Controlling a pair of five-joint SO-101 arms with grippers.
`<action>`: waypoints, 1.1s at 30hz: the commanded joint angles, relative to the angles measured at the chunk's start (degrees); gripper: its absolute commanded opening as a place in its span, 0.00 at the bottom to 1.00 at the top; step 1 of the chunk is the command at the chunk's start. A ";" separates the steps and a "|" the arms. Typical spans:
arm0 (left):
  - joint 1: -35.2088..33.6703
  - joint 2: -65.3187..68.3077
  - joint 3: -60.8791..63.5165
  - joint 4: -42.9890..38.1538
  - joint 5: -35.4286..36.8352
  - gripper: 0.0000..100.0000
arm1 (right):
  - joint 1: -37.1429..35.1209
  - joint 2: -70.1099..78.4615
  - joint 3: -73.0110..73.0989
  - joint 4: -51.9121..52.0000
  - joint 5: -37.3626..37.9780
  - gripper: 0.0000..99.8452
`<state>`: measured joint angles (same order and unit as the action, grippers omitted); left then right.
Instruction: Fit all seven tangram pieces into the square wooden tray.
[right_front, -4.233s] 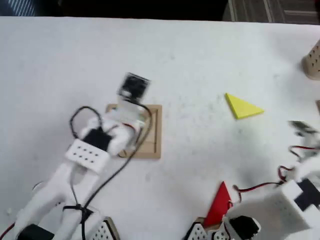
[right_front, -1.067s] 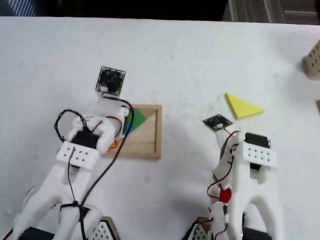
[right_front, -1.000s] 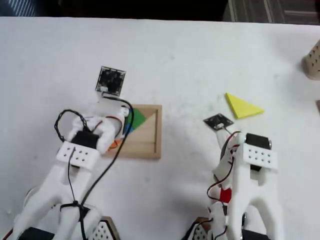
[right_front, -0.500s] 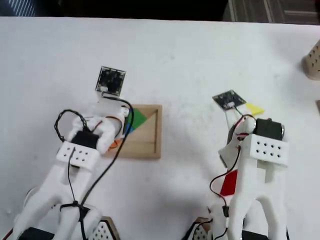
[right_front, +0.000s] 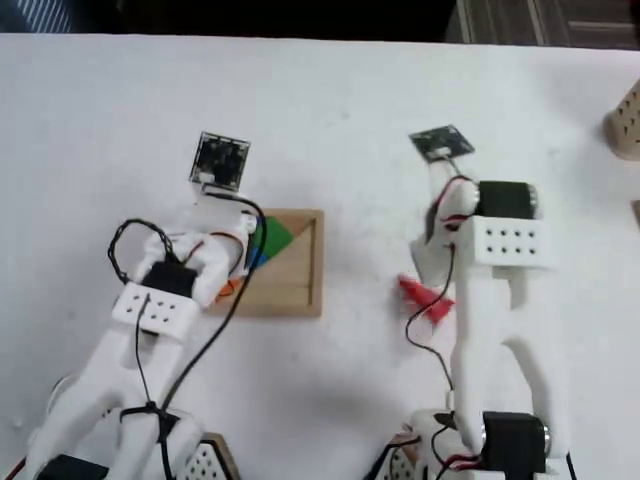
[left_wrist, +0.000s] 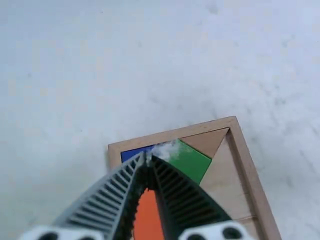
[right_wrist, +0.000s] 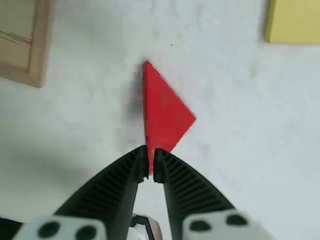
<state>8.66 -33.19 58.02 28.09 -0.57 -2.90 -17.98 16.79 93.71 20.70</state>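
The square wooden tray (right_front: 300, 285) lies left of centre, with a green piece (right_front: 276, 236), a blue piece (left_wrist: 131, 155) and an orange piece (left_wrist: 146, 216) in it. My left gripper (left_wrist: 149, 160) is shut and hangs over the tray's blue and green pieces, holding nothing that I can see. My right gripper (right_wrist: 150, 164) is shut on the edge of the red triangle (right_wrist: 162, 112), which sits just right of the tray (right_wrist: 30, 60) over the white table. A yellow triangle (right_wrist: 295, 20) lies on the table beyond the red triangle (right_front: 428, 300).
A pegged wooden block (right_front: 625, 125) stands at the table's right edge. Perforated arm bases (right_front: 210, 462) sit along the front edge. White table stretches open behind the tray and between the two arms.
The right arm has swung in from the front right and carried the red triangle up beside the tray; it now covers the yellow triangle in the high view. The left arm has kept still this last second.
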 joint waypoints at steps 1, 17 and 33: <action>-0.66 -2.07 -0.79 -1.49 -0.44 0.02 | -6.29 -1.89 -2.81 -0.92 -4.31 0.02; -0.66 -2.07 -0.70 -1.49 -0.44 0.02 | -8.04 -9.80 2.37 3.82 -3.69 0.02; 29.14 -2.07 2.29 1.76 20.66 0.02 | 41.98 -13.23 11.43 -5.67 9.85 0.07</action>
<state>30.55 -33.27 59.08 31.60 13.05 28.84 -35.56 28.75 93.36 27.38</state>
